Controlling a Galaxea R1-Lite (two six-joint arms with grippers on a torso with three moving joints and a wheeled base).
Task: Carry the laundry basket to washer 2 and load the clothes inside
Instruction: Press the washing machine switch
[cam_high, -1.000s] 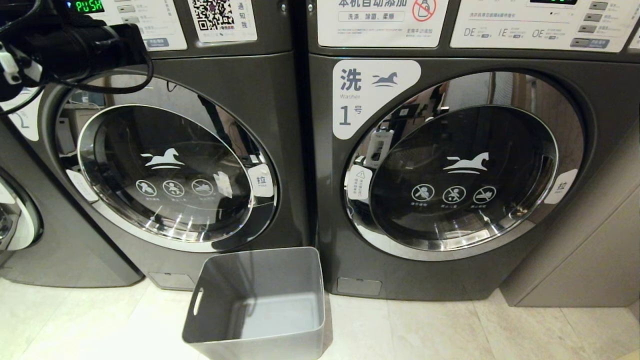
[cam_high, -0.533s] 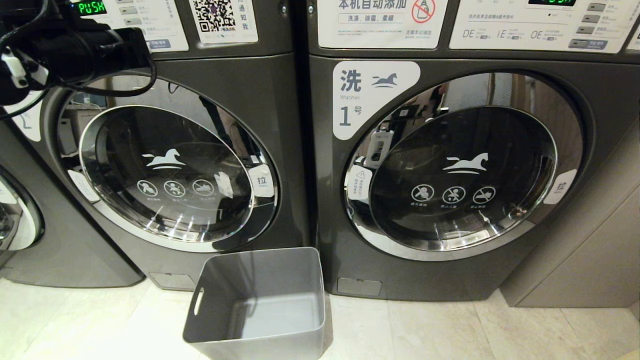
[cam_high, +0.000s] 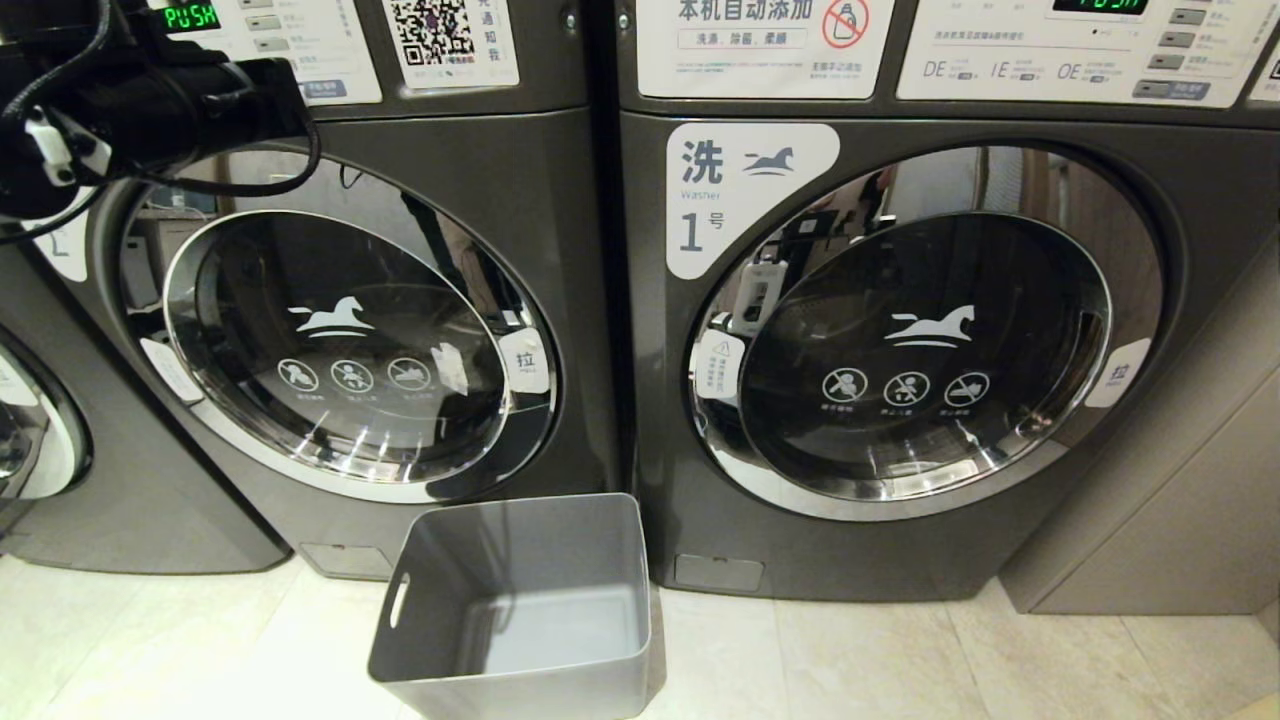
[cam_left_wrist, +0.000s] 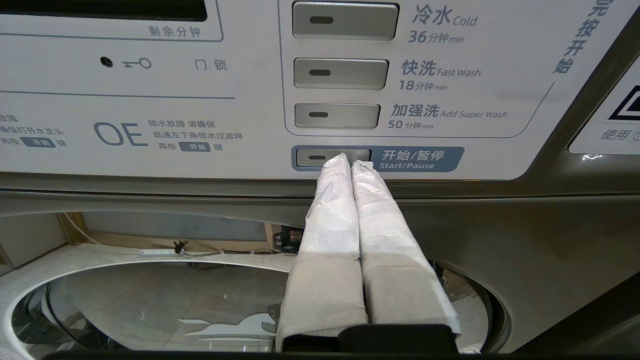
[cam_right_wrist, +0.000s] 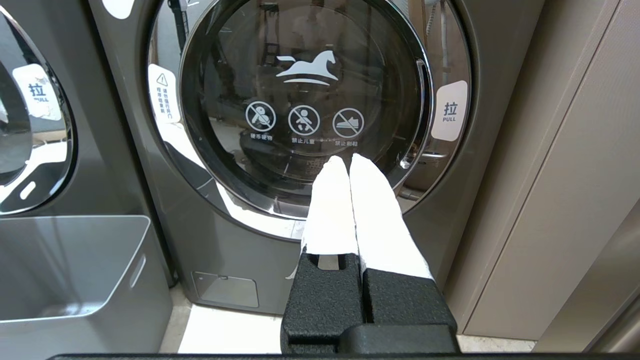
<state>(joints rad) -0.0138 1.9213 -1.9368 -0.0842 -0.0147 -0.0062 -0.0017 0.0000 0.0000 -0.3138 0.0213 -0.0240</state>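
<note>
The grey laundry basket (cam_high: 520, 690) stands on the floor in front of the two washers, and nothing shows inside it. It also appears at the edge of the right wrist view (cam_right_wrist: 60, 280). The clothes are out of view. My left arm (cam_high: 170, 100) reaches up to the left washer's control panel. There my left gripper (cam_left_wrist: 351, 160) is shut, its white-wrapped tips on the Start/Pause button (cam_left_wrist: 315, 158). The left washer's round door (cam_high: 340, 350) is closed. My right gripper (cam_right_wrist: 348, 159) hangs shut and empty, facing the door of washer 1 (cam_right_wrist: 300, 100).
Washer 1 (cam_high: 750, 180) stands on the right with its door closed. A third machine (cam_high: 40, 440) shows at the far left. A beige cabinet wall (cam_high: 1180, 500) closes off the right side. Pale floor tiles (cam_high: 900, 660) lie in front.
The whole head view has drifted slightly; the left arm stays at the panel, and the basket and both doors have not moved.
</note>
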